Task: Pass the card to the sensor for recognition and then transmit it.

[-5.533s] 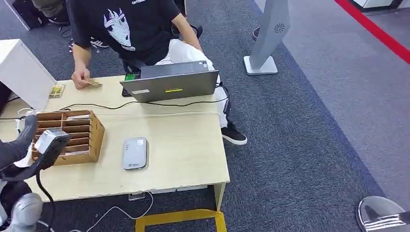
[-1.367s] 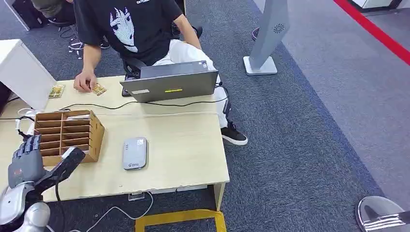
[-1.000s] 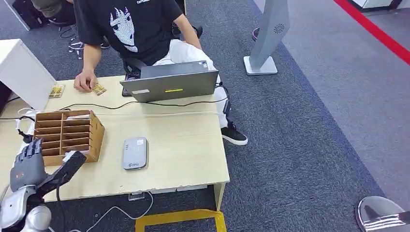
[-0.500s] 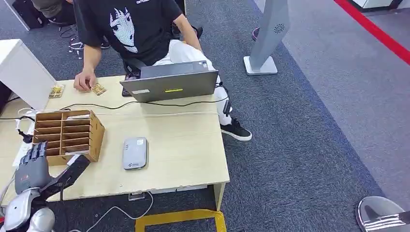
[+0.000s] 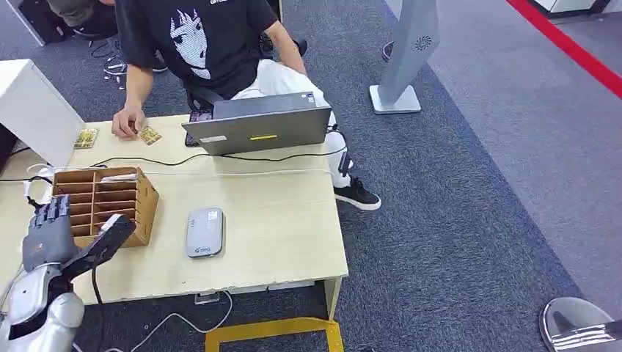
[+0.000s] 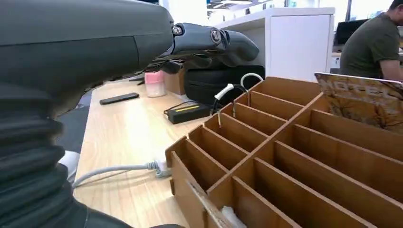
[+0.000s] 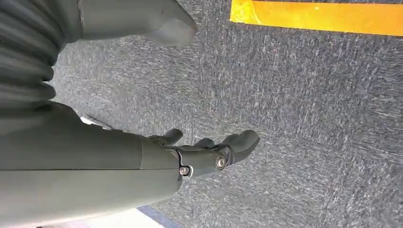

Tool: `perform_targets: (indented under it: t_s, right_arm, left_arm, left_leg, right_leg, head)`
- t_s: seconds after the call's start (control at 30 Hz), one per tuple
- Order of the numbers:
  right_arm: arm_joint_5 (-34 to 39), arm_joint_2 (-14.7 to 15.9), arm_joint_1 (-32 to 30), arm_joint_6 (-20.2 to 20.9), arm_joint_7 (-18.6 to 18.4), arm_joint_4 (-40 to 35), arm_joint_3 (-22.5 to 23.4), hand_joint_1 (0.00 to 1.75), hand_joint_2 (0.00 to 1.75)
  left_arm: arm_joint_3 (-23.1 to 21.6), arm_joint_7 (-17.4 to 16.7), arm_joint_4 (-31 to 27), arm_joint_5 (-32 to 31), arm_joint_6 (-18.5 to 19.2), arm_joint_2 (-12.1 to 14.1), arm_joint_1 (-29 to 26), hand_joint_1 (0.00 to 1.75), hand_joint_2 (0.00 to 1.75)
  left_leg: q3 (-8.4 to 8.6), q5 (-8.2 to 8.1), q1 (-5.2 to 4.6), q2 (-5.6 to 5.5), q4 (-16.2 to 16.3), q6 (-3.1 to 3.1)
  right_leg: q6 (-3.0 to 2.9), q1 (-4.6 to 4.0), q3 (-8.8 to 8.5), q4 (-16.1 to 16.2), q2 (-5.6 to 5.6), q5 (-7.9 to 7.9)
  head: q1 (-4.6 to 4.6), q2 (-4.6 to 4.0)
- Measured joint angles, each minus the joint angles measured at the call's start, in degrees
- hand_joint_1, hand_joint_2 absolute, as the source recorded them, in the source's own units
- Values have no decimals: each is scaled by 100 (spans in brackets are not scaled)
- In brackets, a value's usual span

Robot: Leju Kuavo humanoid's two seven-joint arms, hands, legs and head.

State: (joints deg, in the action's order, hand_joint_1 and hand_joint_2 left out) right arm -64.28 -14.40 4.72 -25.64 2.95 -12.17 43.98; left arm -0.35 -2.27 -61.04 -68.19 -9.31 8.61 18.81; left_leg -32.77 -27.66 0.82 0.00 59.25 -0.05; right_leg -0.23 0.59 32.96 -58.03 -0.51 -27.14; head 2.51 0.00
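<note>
A brown wooden card rack [image 5: 103, 207] stands at the table's left, and its slots [image 6: 285, 156] are close in the left wrist view. A patterned card [image 6: 362, 100] stands upright in a back slot. My left hand [image 5: 48, 236] hovers at the rack's near left corner, fingers [image 6: 209, 42] spread and holding nothing. The grey card sensor [image 5: 205, 232] lies flat to the right of the rack. My right hand [image 7: 209, 153] hangs over grey carpet, empty, with loosely parted fingers. A seated person rests a hand beside two loose cards [image 5: 150, 135] at the far edge.
A grey laptop [image 5: 258, 130] sits at the table's far side with black cables running across. A white box [image 5: 33, 110] stands at far left. A charger and cable [image 6: 187, 112] lie beyond the rack. Yellow floor tape [image 5: 271, 331] runs below the table's front edge.
My left hand, which had drawn back toward the table's near edge, has come forward again to the rack's near corner. The person has shifted slightly in the seat.
</note>
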Motion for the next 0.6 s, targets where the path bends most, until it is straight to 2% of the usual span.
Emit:
perform_targets:
  t_s: [0.6]
  right_arm:
    - [57, -15, 48, -120, -33, 0, 28, 0, 175]
  left_arm:
    - [-76, 94, 611, 208, -159, -234, 289, 0, 175]
  left_leg:
    - [0, 0, 0, 0, 0, 0]
  right_leg:
    - [0, 0, 1, 0, 0, 0]
  head:
    - [0, 0]
